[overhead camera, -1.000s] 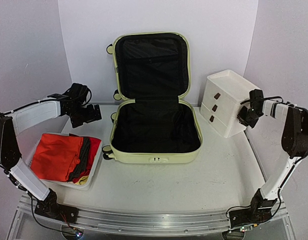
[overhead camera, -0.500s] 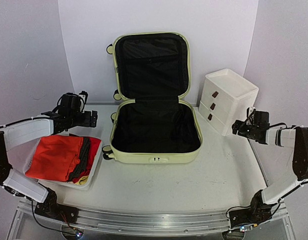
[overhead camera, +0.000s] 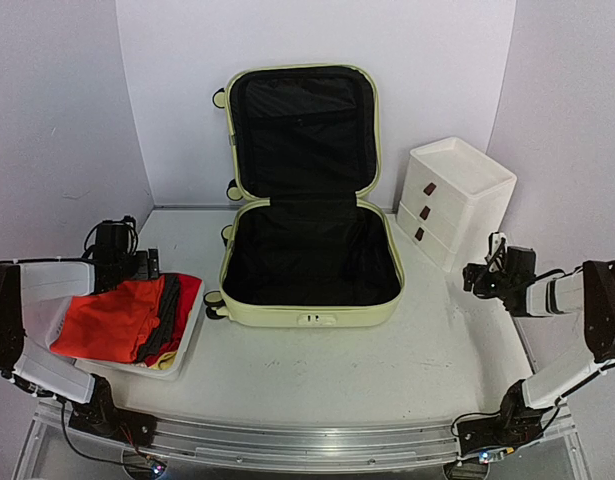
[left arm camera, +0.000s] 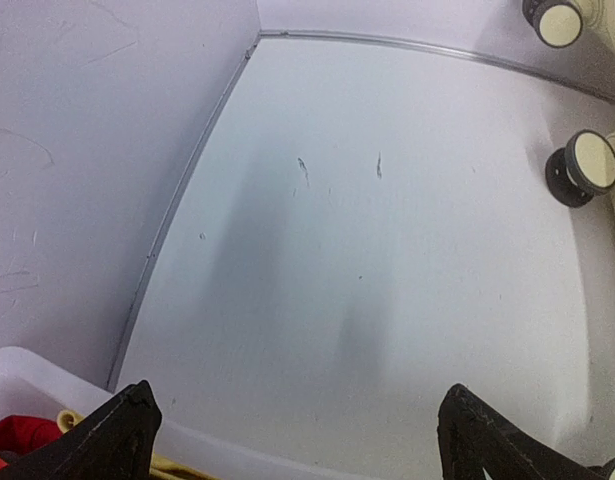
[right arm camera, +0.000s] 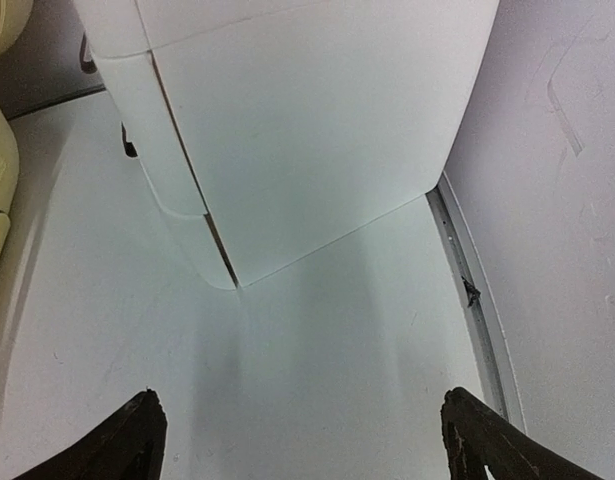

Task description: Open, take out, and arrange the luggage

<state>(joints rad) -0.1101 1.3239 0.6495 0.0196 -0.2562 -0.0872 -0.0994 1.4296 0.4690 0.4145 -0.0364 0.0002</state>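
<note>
The luggage (overhead camera: 309,302), a pale yellow-green hard-shell suitcase, lies open in the middle of the table with its lid upright against the back wall and its black lining bare. Two of its cream wheels (left arm camera: 592,165) show at the right edge of the left wrist view. My left gripper (overhead camera: 147,264) hangs open just above the far end of the white basket, left of the suitcase, with nothing between its fingers (left arm camera: 117,432). My right gripper (overhead camera: 477,276) is open and empty too, low over the table in front of the drawer box; its fingers (right arm camera: 482,438) are spread wide.
A white basket (overhead camera: 183,346) at the front left holds folded red, grey and yellow clothes (overhead camera: 117,318). A white three-drawer box (overhead camera: 457,205) stands at the back right, its side wall (right arm camera: 307,120) close ahead of my right gripper. White walls enclose the table on three sides.
My right gripper has opened, dropped from the drawer box's side and pulled back toward the near right. My left arm has drawn back and down from beside the suitcase to over the basket.
</note>
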